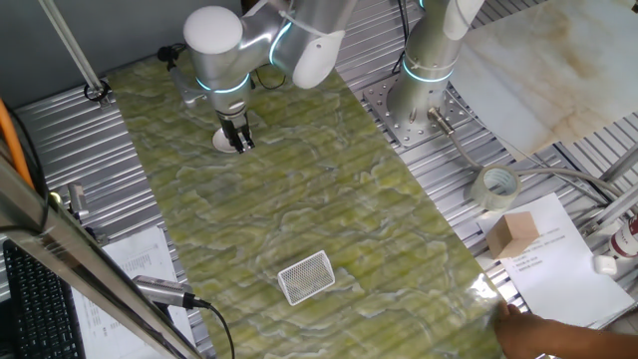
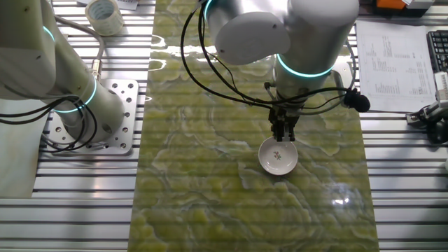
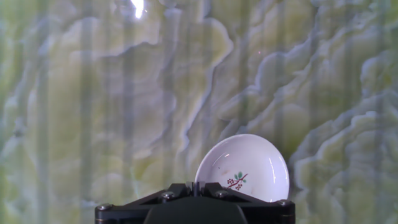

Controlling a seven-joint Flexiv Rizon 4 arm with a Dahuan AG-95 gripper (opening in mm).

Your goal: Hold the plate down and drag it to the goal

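Note:
The plate (image 1: 225,139) is a small round white dish with a berry sprig mark in its middle, lying on the green marbled mat at the far end. It also shows in the other fixed view (image 2: 278,157) and in the hand view (image 3: 245,167). My gripper (image 1: 238,144) has its fingers closed together and points down at the plate's rim (image 2: 283,136); in the hand view the jaws (image 3: 198,184) meet in front of the plate's near edge. I cannot tell whether the tips touch the plate. The goal (image 1: 306,276), a white meshed tile, lies on the mat's near end, far from the plate.
A second arm's base (image 1: 424,95) stands right of the mat on a metal plate (image 2: 119,115). A clear tape roll (image 1: 496,186), a cardboard box (image 1: 516,232) and paper sheets (image 1: 553,269) lie at the right. A person's hand (image 1: 558,339) is at the bottom right corner.

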